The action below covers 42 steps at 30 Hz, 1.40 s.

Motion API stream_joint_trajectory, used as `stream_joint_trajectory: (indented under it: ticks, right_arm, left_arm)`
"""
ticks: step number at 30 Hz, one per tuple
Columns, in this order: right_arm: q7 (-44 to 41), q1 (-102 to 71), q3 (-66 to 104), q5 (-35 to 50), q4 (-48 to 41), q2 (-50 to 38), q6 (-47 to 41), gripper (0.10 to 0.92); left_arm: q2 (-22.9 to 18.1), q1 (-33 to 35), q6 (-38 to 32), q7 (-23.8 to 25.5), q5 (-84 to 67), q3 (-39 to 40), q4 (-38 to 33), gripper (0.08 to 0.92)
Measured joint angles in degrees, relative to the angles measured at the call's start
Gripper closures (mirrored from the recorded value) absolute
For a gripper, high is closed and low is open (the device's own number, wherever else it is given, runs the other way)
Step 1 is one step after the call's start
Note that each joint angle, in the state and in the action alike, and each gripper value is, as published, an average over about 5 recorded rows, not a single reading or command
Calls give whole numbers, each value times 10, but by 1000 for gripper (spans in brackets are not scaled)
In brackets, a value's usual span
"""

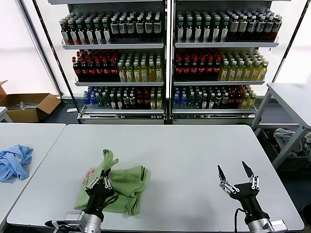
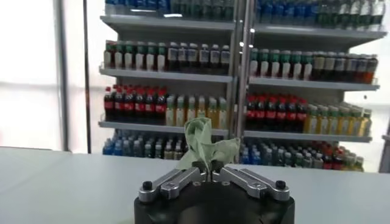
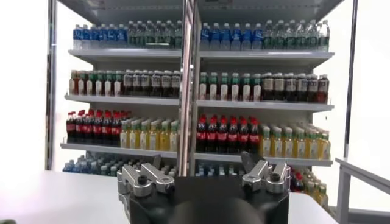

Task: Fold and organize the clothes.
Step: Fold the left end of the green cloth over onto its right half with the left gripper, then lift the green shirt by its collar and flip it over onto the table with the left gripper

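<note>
Left gripper pinching a fold of the polo shirt, right arm waiting

The green polo shirt (image 1: 124, 187) lies crumpled on the white tabletop (image 1: 184, 155), toward the robot's left and near the front edge, with one sleeve or corner sticking out away from the robot and the red-and-white logo showing on its left part. The left gripper (image 1: 100, 183) sits over the shirt's near-left part, and its fingers (image 2: 183, 176) are pressed together on a tuft of green fabric that stands up between them in the left wrist view. The right gripper (image 1: 238, 178) is well apart on the robot's right, above bare tabletop, its fingers (image 1: 221, 173) spread wide and holding nothing.

The pinch looks small, only a bunch of soft cloth, so a pull could let it slip free, or drag the whole heap instead of opening out a layer. Because the shirt is bunched, the gripper may hold more than one layer, which would give a crooked fold. The garment lies close to the front edge, so a pull toward the robot could carry part of it over. A light blue garment (image 1: 14, 162) lies on the neighbouring table, out of the way
</note>
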Motion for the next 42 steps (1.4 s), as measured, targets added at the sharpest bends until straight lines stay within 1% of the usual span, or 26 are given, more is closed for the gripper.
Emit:
stream_joint_trajectory:
  ticks: [7,17,21,24,32,42]
  right_arm:
    - [0,-3,0,0,1,0,1,203]
    - [-1,0,-4,-6,2,4,1,203]
    - [-2,-1,-4,-7,3,3,1,203]
    - [-2,-2,-5,-9,3,2,2,203]
    - [-2,-2,-7,-16,4,4,3,203]
    - [-1,11,-14,-20,8,6,-4,203]
  left_arm:
    - [2,-6,-16,8,33,43,39,902]
    - [1,-22,-28,14,69,83,88,900]
    - [-2,-33,-26,14,83,100,105,866]
    - [-4,-43,-21,14,93,115,115,807]
    - [3,-74,-18,17,112,163,138,577]
    - [23,-103,-9,20,115,219,135,291]
